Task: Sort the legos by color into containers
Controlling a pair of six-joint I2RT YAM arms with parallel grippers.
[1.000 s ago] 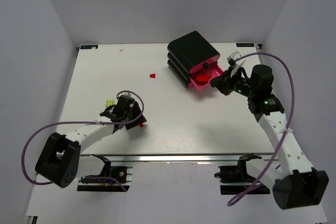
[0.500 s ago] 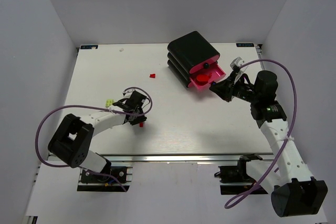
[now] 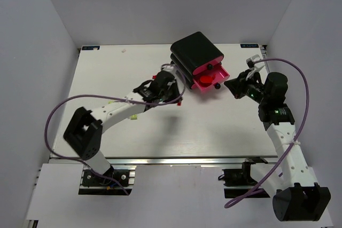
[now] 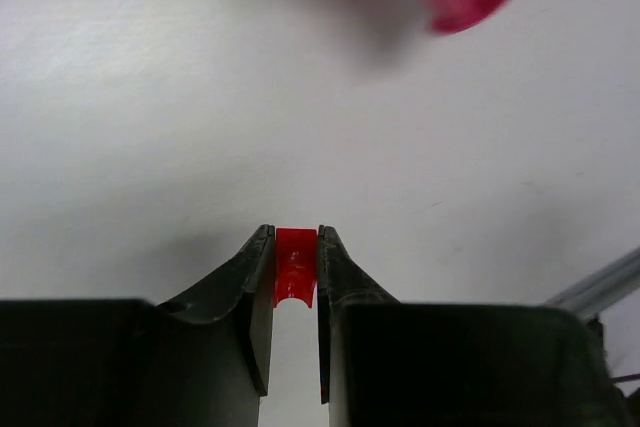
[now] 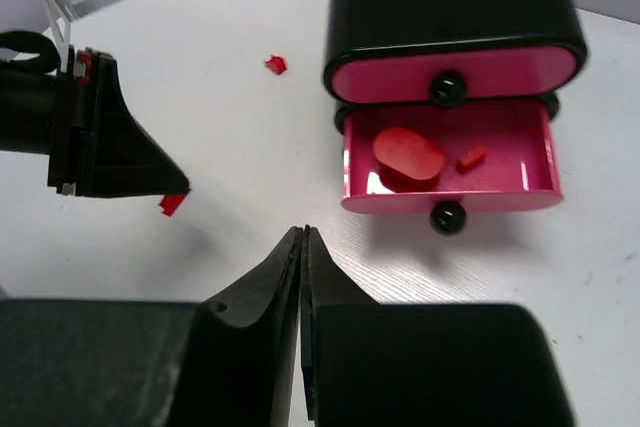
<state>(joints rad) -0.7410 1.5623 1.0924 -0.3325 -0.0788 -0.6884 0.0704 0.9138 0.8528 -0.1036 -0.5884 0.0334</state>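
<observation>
My left gripper (image 3: 179, 99) is shut on a small red lego (image 4: 296, 265) and holds it above the table, just left of the open drawer. The right wrist view shows the left gripper (image 5: 170, 197) holding the lego. The black cabinet (image 3: 195, 50) stands at the back. Its top pink drawer (image 5: 455, 69) is shut. The drawer below it (image 5: 352, 162) is pulled out and holds a red oval piece (image 5: 408, 152) and a small red lego (image 5: 471, 158). My right gripper (image 5: 302, 232) is shut and empty, in front of the open drawer, right of it in the top view (image 3: 230, 85).
A loose red lego (image 5: 275, 64) lies on the table left of the cabinet. The open drawer's dark knob (image 5: 446, 215) points toward my right gripper. The left arm (image 3: 123, 111) stretches across the table's middle. White walls enclose the table.
My left arm has swung from the table's left-centre toward the cabinet, carrying the red lego. My right gripper has pulled back to the right, away from the open drawer.
</observation>
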